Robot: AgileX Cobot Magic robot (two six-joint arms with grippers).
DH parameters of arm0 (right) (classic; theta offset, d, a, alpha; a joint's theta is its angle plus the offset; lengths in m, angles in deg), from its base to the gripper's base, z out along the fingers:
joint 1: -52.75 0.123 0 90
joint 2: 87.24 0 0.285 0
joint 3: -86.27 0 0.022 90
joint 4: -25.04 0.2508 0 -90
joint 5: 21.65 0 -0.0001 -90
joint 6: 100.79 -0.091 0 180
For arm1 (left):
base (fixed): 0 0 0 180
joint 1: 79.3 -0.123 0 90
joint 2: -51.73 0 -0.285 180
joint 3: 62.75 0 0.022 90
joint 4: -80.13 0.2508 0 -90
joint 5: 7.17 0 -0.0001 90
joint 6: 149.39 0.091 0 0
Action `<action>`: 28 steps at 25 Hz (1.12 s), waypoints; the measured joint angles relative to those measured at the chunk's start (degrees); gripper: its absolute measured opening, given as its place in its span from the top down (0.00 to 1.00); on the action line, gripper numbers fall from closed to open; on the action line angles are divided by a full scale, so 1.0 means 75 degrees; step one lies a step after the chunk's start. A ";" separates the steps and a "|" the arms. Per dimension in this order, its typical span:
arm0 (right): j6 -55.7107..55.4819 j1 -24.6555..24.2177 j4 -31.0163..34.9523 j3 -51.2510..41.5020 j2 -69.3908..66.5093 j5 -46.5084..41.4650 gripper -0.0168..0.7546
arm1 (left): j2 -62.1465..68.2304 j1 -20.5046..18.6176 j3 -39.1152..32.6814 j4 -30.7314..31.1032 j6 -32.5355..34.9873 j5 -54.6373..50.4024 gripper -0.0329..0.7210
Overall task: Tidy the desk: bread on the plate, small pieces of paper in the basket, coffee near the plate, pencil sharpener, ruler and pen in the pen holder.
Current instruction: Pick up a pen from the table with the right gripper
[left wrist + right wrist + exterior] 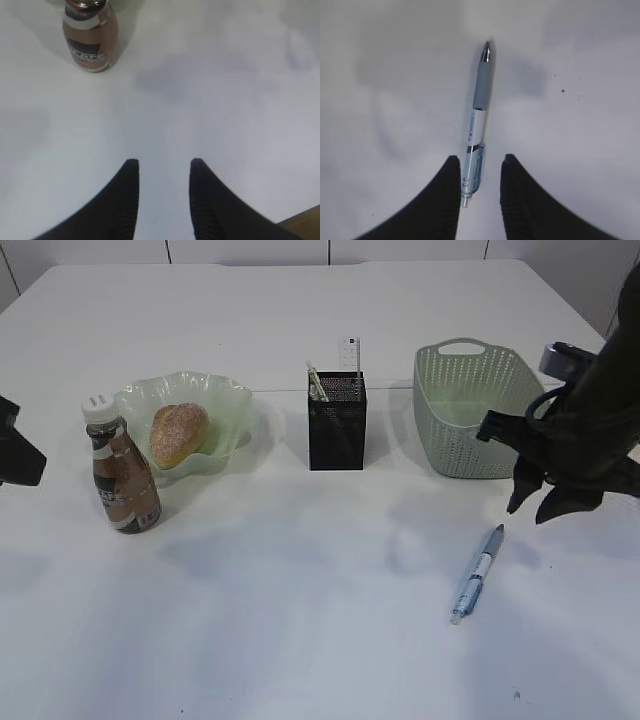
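The bread (180,433) lies on the ruffled green plate (228,390), and the coffee (122,472) stands upright just left of it. In the left wrist view the coffee (90,35) is far ahead of my open, empty left gripper (164,162). The ruler (350,354) sticks up out of the black pen holder (337,425). A blue pen (478,573) lies on the desk (300,620). My right gripper (530,512) hangs open above the pen (479,115), whose clip end shows between the fingers of the right gripper (480,159). No pencil sharpener or paper pieces are in view.
The green woven basket (475,410) stands right of the pen holder, close behind my right arm. A pale stick-like item (316,381) also pokes out of the holder. Only a dark bit of the left arm (15,455) shows at the left edge.
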 joint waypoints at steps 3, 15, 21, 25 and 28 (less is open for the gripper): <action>0.0000 0.0000 0.0018 0.0198 -0.0169 0.0015 0.67 | 0.0000 0.0000 0.0000 -0.0327 0.0787 0.0000 0.64; -0.0129 0.0000 0.0057 0.0231 -0.0427 0.0155 0.67 | 0.0000 0.0000 0.0000 -0.1770 0.3070 0.0000 0.64; -0.0230 -0.0017 0.0067 0.0231 -0.0427 0.0254 0.67 | 0.0000 0.0000 0.0000 -0.4297 0.3089 0.0339 0.64; -0.0230 -0.0017 0.0074 0.0231 -0.0427 0.0252 0.67 | 0.0246 0.0000 0.0000 -0.5219 0.3053 0.0450 0.64; -0.0230 -0.0017 0.0059 0.0231 -0.0427 0.0252 0.67 | 0.0581 0.0000 0.0000 -0.5788 0.2874 0.0450 0.64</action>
